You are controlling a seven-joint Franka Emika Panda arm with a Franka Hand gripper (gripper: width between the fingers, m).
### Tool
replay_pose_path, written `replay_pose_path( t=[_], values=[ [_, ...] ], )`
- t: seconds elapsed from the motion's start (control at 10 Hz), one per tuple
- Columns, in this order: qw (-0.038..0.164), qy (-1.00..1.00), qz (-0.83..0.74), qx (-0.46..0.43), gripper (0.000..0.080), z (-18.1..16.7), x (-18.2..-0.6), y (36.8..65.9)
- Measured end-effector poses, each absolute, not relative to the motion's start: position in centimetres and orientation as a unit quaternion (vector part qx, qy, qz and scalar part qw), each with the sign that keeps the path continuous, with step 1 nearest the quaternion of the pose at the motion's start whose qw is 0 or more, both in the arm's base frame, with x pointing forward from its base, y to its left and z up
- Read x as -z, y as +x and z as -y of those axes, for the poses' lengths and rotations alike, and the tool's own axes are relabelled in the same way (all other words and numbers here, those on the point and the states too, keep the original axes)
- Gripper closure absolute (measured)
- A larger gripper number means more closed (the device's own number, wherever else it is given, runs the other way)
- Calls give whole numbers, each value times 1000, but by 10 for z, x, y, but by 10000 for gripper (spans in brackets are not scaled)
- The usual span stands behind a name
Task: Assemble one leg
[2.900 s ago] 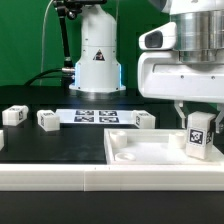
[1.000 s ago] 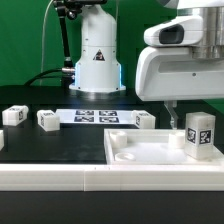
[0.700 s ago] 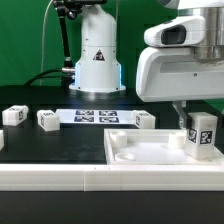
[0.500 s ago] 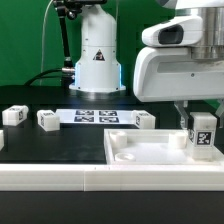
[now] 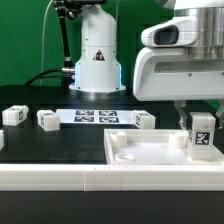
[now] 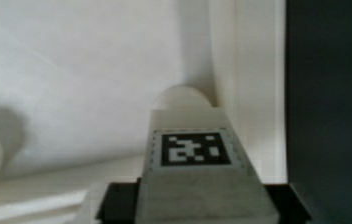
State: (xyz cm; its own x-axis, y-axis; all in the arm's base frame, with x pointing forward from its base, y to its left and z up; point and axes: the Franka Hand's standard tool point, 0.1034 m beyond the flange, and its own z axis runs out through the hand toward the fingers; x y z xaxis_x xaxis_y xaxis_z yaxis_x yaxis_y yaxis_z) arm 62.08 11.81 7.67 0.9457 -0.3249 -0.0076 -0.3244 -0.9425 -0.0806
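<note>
My gripper [image 5: 197,122] is shut on a white leg [image 5: 203,135] with a black-and-white tag, held upright over the right corner of the large white square panel [image 5: 150,152]. Its lower end sits low by the panel's corner recess; contact is not clear. In the wrist view the leg [image 6: 194,150] runs out from between the dark fingers [image 6: 123,198] toward the panel's corner [image 6: 191,100]. Four more legs lie on the black table: one [image 5: 13,116], another [image 5: 48,120], a third [image 5: 141,120] and one cut off at the left edge.
The marker board [image 5: 92,116] lies at the back of the table in front of a white robot base [image 5: 97,60]. A long white rim bar [image 5: 60,176] runs along the front. The panel's left corner recess [image 5: 128,156] is in front.
The gripper with the leg has stayed in about the same place over the panel's right corner. Over the last half second it has hardly moved.
</note>
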Motion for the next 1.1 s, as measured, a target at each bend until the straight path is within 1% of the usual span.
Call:
replay_pose_path(
  t=[0.2, 0.6, 0.9, 1.1],
  values=[
    [46, -957, -285, -4, 507, -118, -76, 620],
    [40, -881, -471, -15, 507, -124, -74, 617],
    [52, -841, -538, -26, 507, -123, -74, 618],
    [53, -838, -543, -27, 492, -124, -74, 618]
  ],
)
